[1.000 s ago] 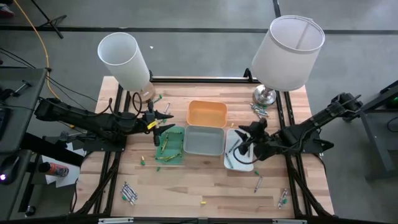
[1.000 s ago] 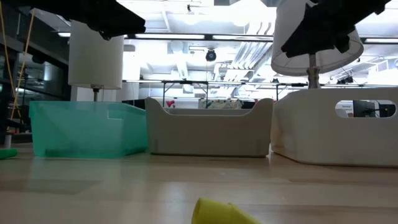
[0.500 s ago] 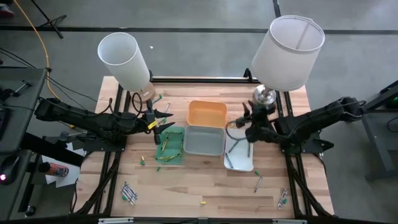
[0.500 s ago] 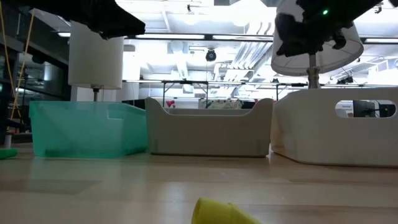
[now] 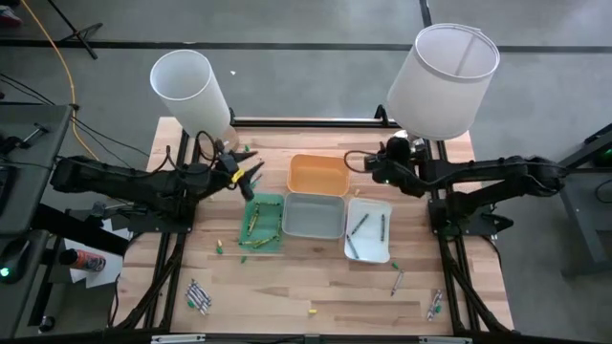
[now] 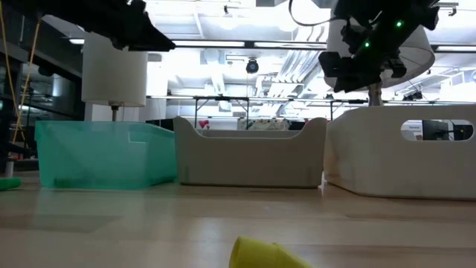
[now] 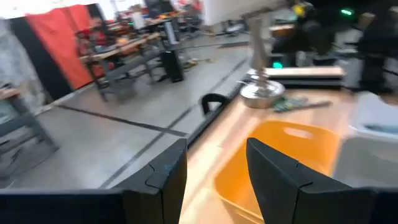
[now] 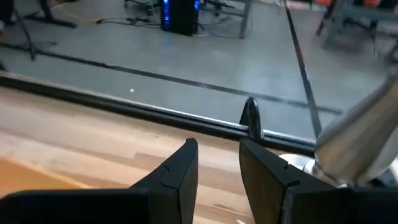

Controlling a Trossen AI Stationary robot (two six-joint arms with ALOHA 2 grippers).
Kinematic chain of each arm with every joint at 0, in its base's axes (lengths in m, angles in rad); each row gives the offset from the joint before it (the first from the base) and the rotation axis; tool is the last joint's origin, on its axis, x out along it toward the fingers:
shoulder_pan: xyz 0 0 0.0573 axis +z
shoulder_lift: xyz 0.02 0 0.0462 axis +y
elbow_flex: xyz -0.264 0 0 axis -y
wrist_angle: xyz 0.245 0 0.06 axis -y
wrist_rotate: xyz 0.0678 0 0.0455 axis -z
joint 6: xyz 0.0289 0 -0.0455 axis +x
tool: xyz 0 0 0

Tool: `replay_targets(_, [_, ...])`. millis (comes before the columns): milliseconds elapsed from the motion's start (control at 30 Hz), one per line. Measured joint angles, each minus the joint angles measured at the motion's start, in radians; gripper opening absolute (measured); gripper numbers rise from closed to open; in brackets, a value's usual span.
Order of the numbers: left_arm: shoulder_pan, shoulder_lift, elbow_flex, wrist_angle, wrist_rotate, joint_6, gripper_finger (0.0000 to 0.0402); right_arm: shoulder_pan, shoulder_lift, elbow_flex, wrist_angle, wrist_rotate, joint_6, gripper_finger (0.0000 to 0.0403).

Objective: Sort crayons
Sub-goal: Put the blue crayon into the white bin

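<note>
Now | my right gripper (image 5: 385, 168) hovers empty, jaws apart, by the silver lamp base (image 5: 409, 148) | small loose crayons (image 5: 401, 169) lie just right of it, axes mixed | my left gripper (image 5: 241, 170), open, is farther left.

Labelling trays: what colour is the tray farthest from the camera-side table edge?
Orange tray; clearest in the high view.
</note>
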Motion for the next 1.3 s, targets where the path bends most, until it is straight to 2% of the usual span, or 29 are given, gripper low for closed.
replay_targets(333, [0.125, 0.006, 0.0, -0.05, -0.026, -0.009, 0.0154, -0.049, 0.049, 0.0, -0.002, -0.095, 0.028, 0.011])
replay_targets(433, [0.172, 0.006, 0.0, -0.118, -0.034, -0.03, 0.0154, -0.051, 0.073, 0.0, 0.004, -0.098, 0.041, 0.011])
replay_targets(533, [0.209, 0.006, 0.0, -0.223, -0.02, -0.113, 0.0154, -0.051, 0.103, 0.0, 0.017, -0.104, 0.037, 0.011])
replay_targets(733, [0.23, 0.006, 0.0, -0.475, 0.108, -0.321, 0.0154, -0.05, 0.135, 0.0, 0.084, -0.181, -0.045, 0.011])
replay_targets(833, [0.235, 0.006, 0.0, -0.526, 0.041, -0.425, 0.0154, -0.051, 0.135, 0.0, 0.135, -0.2, -0.111, 0.011])
replay_targets(900, [0.269, 0.007, 0.002, -0.512, 0.009, -0.426, 0.0154, -0.058, 0.135, 0.0, 0.176, -0.202, -0.137, 0.011])
replay_targets(933, [0.297, 0.012, 0.012, -0.515, 0.029, -0.409, 0.0154, -0.061, 0.135, 0.0, 0.197, -0.202, -0.147, 0.011])
replay_targets(1067, [0.426, 0.069, 0.101, -0.61, 0.253, -0.414, 0.0154, -0.076, 0.135, 0.0, 0.269, -0.202, -0.24, 0.011])
replay_targets(1133, [0.464, 0.133, 0.149, -0.675, 0.294, -0.432, 0.0154, -0.078, 0.135, 0.0, 0.285, -0.209, -0.26, 0.011])
replay_targets(1300, [0.48, 0.334, 0.235, -0.818, 0.342, -0.475, 0.0154, -0.078, 0.135, 0.0, 0.286, -0.309, -0.309, 0.011])
